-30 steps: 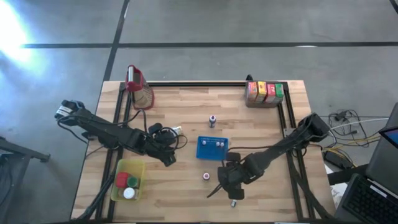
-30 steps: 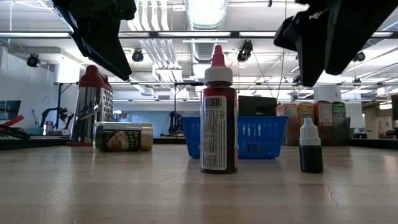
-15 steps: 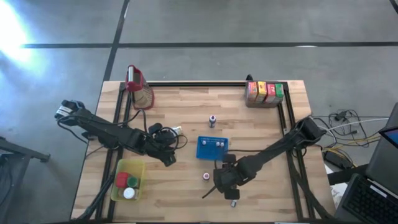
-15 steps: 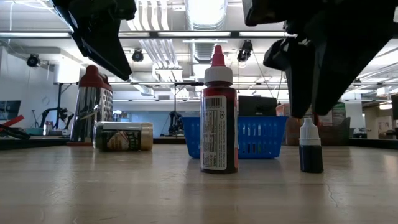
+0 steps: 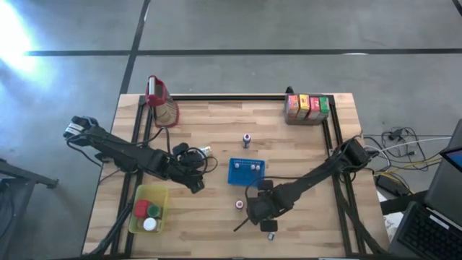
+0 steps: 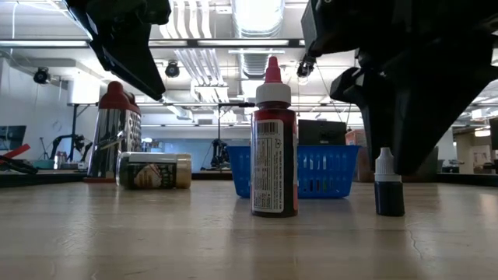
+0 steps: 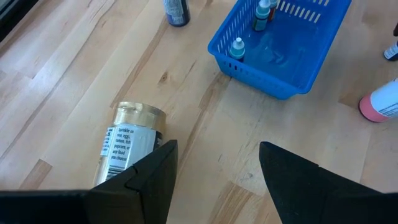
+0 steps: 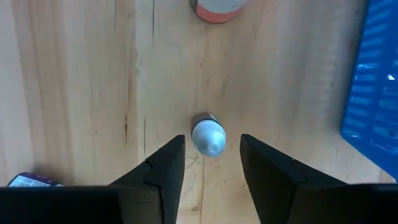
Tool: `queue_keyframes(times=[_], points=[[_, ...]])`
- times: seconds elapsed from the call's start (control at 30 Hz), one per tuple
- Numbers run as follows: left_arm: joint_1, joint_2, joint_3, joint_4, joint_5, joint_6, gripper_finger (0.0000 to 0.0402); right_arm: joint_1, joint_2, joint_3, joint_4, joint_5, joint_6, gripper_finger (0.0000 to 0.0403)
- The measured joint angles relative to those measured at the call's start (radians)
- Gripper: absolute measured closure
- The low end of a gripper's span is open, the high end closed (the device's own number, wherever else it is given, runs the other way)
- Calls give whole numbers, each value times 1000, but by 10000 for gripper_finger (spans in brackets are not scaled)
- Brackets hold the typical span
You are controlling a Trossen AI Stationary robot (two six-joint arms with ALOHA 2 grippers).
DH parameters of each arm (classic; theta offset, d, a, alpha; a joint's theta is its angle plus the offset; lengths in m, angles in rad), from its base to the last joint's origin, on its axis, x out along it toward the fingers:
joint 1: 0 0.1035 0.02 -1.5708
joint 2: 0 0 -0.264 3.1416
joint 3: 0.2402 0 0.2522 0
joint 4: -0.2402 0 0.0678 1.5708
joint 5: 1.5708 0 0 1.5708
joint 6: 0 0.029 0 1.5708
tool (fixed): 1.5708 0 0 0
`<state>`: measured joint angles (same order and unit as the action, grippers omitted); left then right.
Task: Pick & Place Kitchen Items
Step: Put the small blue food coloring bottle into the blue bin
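My right gripper (image 8: 211,163) has come down over the small white-capped bottle (image 8: 208,137).
Fingers narrowing but not touching it; grasp comes next. My left gripper (image 7: 214,165) waits released.

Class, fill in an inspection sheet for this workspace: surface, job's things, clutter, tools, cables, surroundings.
Surface: wooden table, bare between items.
Job's things: small white-capped bottle upright; red bottle upright; tin on its side; bottles in blue basket; cartons at far corner.
Clutter: yellow bin of lids; grater.
Tools: right tool straddling the small bottle, not touching; left tool open, empty.
Cables: bundle off the table's right.
Surroundings: concrete floor.
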<state>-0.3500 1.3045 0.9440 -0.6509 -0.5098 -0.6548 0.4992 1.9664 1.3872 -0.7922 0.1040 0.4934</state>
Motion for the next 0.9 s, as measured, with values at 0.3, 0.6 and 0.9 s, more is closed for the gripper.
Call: queue_keyframes(times=[0.3,0.6,0.9], points=[[0,0,0,0,0,0,170,-3,-3,0,24,0,0,290],[0,0,0,0,0,0,170,-6,-4,0,24,1,0,319],[0,0,0,0,0,0,170,-7,-4,0,24,0,-12,341]])
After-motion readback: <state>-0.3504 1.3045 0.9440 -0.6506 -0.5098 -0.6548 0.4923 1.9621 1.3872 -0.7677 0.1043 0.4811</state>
